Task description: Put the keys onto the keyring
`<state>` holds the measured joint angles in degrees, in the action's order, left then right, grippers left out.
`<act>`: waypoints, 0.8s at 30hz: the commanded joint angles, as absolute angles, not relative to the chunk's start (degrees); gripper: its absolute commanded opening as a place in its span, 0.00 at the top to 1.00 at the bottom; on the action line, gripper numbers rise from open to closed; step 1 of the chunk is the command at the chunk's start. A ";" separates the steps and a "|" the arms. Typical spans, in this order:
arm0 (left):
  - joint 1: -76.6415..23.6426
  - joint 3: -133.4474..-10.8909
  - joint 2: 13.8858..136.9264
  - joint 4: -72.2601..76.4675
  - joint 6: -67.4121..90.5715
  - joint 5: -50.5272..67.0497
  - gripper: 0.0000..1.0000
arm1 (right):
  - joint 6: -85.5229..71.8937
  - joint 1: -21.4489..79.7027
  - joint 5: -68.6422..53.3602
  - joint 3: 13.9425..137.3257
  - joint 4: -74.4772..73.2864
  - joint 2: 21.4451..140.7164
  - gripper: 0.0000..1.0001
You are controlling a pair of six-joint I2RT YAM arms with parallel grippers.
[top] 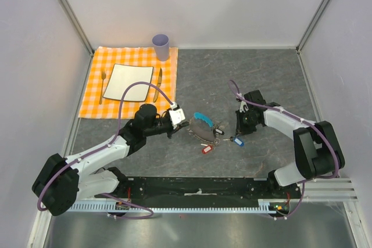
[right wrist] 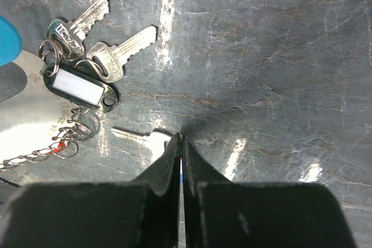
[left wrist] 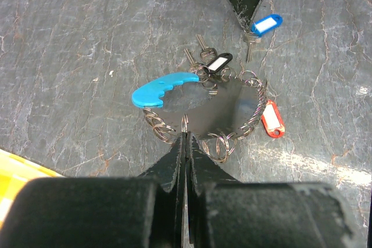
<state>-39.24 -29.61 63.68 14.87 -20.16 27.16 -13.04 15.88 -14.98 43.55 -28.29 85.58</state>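
Jaws of left gripper [left wrist: 185, 139] clenched on small ring of keyring [left wrist: 221, 142], mid-table. Right gripper [right wrist: 181, 142] jaws pressed together at head of blue-tag key [left wrist: 264, 25], seemingly pinching it. Keyring: stiff, flat steel plate with small rings along its edge; best held by stiff cyan handle [left wrist: 163, 90] or single ring. Keys: tiny, flat, hard, slick metal on glossy grey stone-look table [top: 261, 79]; oblong plastic tags probably give better bite. Red-tag key [left wrist: 273, 119] just beside keyring; black-tag pair [right wrist: 81, 87] near handle.

an orange checked placemat [top: 93, 94] carries a white plate [top: 128, 81] between fork [top: 103, 85] and knife [top: 158, 83], lilac cup [top: 161, 46] at its far corner.
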 commanded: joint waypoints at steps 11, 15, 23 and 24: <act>-39.11 -30.94 62.93 16.44 -18.90 28.65 0.98 | -10.02 15.65 -13.09 43.68 -24.26 71.28 1.00; -39.11 -30.85 63.02 16.70 -18.63 28.91 0.98 | -9.67 15.82 -13.45 42.80 -23.12 68.56 1.00; -39.11 -31.02 63.28 16.70 -18.63 29.00 0.98 | -12.03 15.73 -9.76 47.54 -33.21 66.63 1.00; -39.11 -31.11 63.46 16.70 -18.63 29.00 0.98 | -12.82 15.82 -10.36 48.24 -36.18 66.10 1.00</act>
<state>-39.24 -29.61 63.70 14.85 -20.14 27.55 -10.90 15.88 -11.55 44.47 -29.82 68.36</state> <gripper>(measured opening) 0.019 0.007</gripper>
